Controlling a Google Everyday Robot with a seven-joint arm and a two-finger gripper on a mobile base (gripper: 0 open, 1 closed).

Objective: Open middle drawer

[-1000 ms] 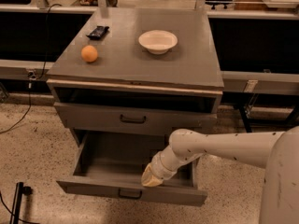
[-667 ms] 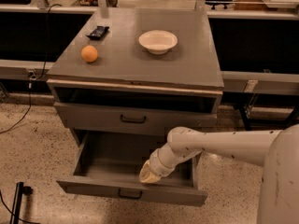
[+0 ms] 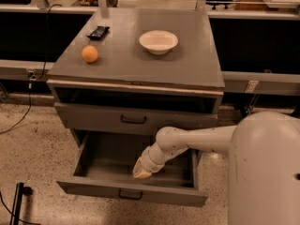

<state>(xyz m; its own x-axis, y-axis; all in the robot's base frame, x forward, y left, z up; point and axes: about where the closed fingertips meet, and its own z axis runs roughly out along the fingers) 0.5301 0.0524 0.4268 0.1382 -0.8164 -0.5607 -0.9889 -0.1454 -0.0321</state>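
Middle drawer (image 3: 84, 187) stood pulled out. Gripper (image 3: 142, 170) sat low inside, 12 o'clock of handle (image 3: 130, 194); grip state untellable. Risk: careless withdrawal snagging front panel, shoving drawer shut.

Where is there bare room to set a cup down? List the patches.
The cabinet top is free along its front strip, before the orange and bowl, and right of the bowl. In the open drawer, the floor left of the pincer is bare. Crowded: back left, around the dark packet.

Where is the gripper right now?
In the camera view the gripper sits low and centre, down inside the pulled-out middle drawer, just behind the front edge, near its handle.
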